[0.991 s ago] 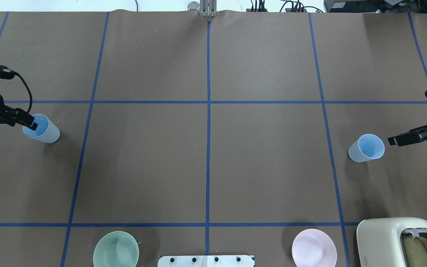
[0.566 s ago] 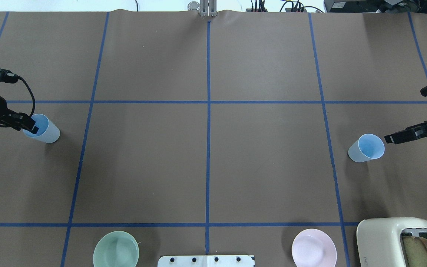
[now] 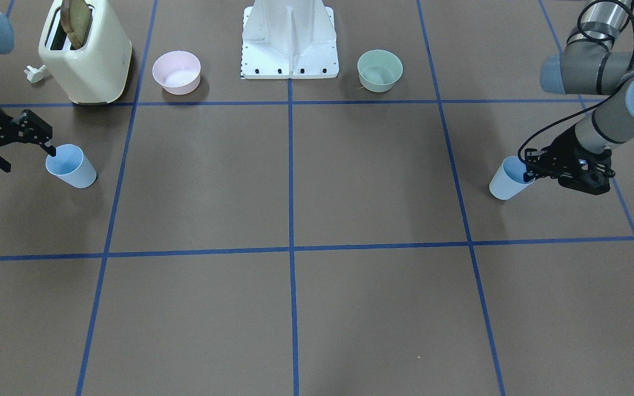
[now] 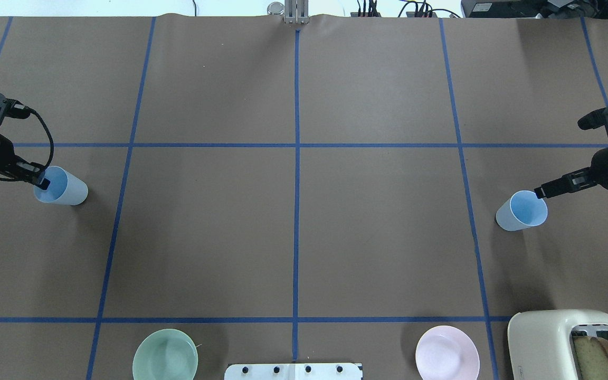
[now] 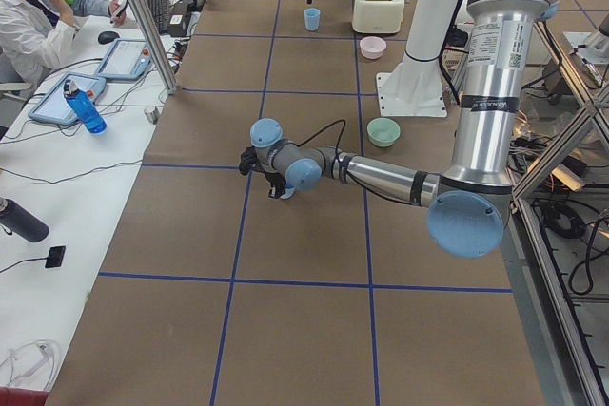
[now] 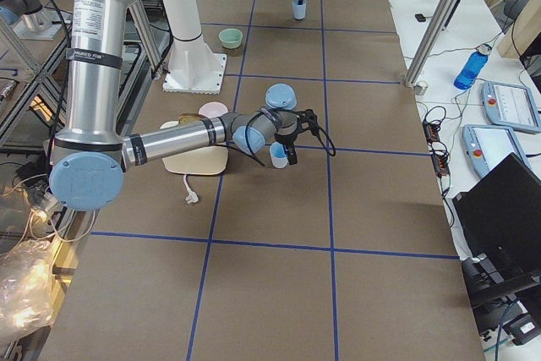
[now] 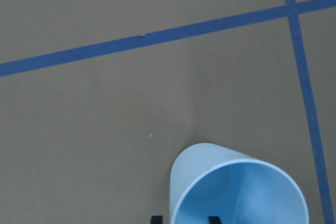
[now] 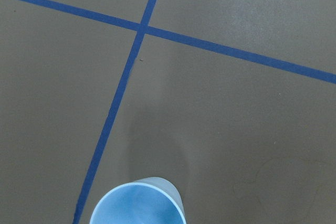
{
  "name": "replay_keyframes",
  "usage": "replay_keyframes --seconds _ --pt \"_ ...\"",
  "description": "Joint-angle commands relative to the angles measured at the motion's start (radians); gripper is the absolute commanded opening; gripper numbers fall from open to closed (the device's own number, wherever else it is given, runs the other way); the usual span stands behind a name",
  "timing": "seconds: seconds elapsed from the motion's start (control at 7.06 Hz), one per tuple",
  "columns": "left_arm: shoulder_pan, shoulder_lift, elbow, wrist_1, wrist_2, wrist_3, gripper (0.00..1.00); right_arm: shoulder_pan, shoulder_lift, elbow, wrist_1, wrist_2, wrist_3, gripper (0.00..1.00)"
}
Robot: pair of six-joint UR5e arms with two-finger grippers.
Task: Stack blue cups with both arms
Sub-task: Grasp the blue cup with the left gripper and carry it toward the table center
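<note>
Overhead exterior shows both arms cut off at the frame edges. Each blue cup stands upright and empty: the left cup (image 4: 61, 186) with the left gripper (image 4: 43, 182) clamped on its rim; the right cup (image 4: 521, 210) under the right gripper (image 4: 541, 192), whose spread I cannot tell.

Brown table (image 4: 378, 237), blue tape grid (image 4: 296, 211)

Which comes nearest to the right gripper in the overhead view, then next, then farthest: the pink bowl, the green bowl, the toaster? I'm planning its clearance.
From the right gripper:
1. Toaster, near edge, right corner.
2. Pink bowl, near edge, just left of the toaster.
3. Green bowl, near edge, left half.
</note>
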Motion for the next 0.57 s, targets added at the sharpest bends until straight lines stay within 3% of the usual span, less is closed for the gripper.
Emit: replay_keyframes --seconds 0.0,0.42 --pt "-0.001 -0.025 -0.02 0.012 -0.005 -0.004 0.0 -0.001 0.0 -0.008 -0.002 0.0 -0.008 0.99" --pt "0.006 -0.192 -0.058 0.108 -0.033 -0.324 0.0 -0.004 0.003 -0.037 -0.002 0.002 -0.008 0.99"
